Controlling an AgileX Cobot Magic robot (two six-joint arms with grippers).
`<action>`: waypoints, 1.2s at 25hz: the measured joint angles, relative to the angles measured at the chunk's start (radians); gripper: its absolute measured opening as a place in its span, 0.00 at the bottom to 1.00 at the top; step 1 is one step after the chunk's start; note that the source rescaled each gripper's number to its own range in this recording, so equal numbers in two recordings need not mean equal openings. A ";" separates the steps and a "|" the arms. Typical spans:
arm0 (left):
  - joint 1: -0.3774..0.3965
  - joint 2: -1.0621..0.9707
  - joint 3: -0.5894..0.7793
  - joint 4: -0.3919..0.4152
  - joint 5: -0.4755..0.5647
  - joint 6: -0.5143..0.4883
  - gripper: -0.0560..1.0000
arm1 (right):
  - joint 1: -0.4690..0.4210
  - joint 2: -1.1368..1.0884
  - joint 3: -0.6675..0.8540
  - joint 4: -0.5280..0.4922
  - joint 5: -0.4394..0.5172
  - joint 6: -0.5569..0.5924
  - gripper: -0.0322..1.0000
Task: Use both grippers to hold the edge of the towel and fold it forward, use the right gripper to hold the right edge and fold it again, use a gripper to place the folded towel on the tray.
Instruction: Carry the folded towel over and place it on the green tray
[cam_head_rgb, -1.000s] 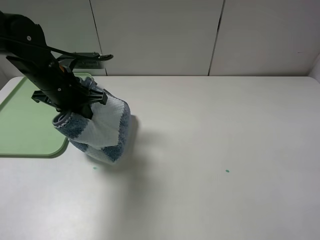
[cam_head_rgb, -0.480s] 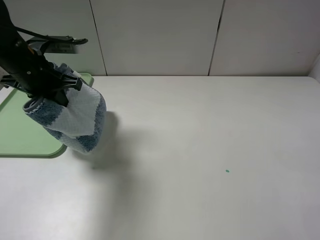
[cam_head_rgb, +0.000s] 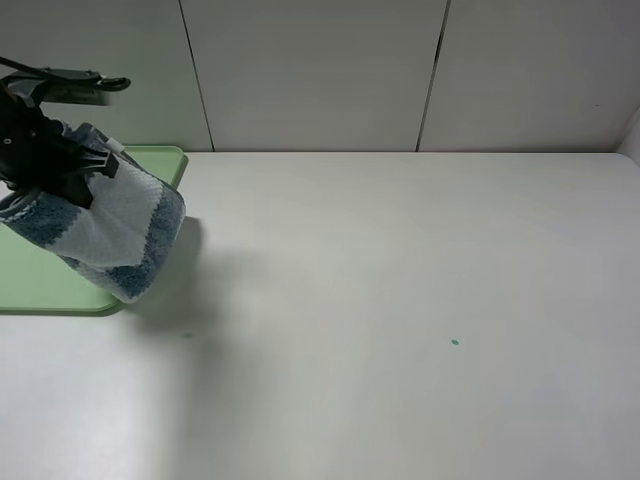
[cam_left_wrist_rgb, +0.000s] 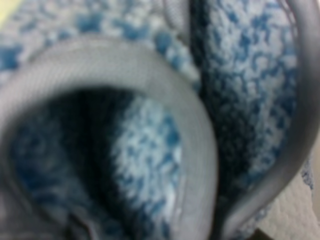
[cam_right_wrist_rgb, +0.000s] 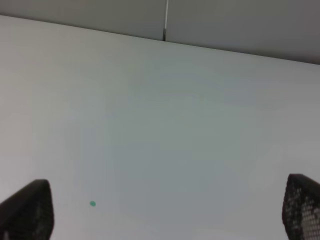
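Left gripper (cam_head_rgb: 75, 178) pinching the folded towel (cam_head_rgb: 110, 235) over the tray (cam_head_rgb: 60, 275)
Towel is hanging at far left; right gripper (cam_right_wrist_rgb: 165, 210) is standing spread wide; no writing readable

You see the towel (cam_head_rgb: 110, 235) at upper left as rough, looped terry cloth with a smooth woven hem (cam_left_wrist_rgb: 200, 145); the tray (cam_head_rgb: 40, 285) looks smooth plastic, the desk (cam_head_rgb: 400, 300) matt and even.

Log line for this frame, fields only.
stage: carry to tray | left gripper: shut on towel, lifted over tray edge | right gripper: open, empty
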 joint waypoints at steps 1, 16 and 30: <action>0.012 0.000 0.000 0.002 -0.002 0.004 0.19 | 0.000 0.000 0.000 0.000 0.000 0.000 1.00; 0.107 0.000 0.000 0.028 -0.068 0.044 0.19 | 0.000 0.000 0.000 0.000 0.000 0.000 1.00; 0.143 0.000 0.129 0.028 -0.256 0.044 0.18 | 0.000 0.000 0.000 0.000 0.000 0.000 1.00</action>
